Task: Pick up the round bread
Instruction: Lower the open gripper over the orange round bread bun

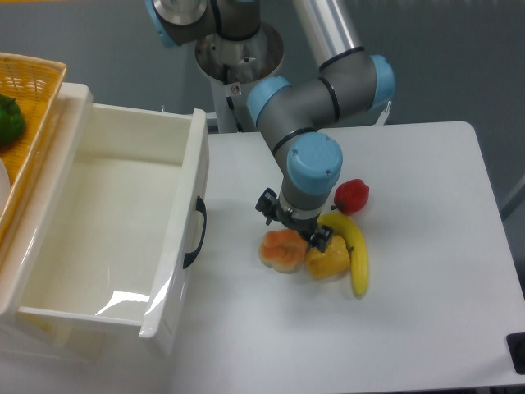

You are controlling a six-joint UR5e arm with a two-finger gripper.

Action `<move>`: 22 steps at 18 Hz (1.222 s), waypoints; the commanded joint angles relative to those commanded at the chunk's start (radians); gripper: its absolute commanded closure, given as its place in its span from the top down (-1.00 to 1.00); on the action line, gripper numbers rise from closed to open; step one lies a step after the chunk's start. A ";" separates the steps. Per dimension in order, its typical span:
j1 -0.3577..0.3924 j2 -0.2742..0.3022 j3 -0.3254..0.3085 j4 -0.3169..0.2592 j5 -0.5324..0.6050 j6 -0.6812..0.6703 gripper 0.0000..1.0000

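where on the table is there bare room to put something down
Bare tabletop lies right of the banana and in front of the round bread, beside the drawer. It is crowded under the gripper, where bread, yellow chunk, banana and red pepper cluster.

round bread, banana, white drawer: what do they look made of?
Round bread: likely molded plastic or foam toy, matte orange top over a pale underside, uniform color.
Banana: probably plastic, smooth even yellow with a slight sheen.
White drawer: glossy hard plastic or coated board; a bright reflection shows on its floor. Its handle is dark.
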 joint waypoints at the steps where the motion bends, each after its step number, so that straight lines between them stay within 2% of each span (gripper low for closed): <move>1: -0.005 -0.003 0.000 0.002 -0.008 0.018 1.00; 4: -0.015 -0.040 0.005 0.005 -0.006 0.048 1.00; 22: -0.026 -0.095 0.003 0.006 0.006 0.062 1.00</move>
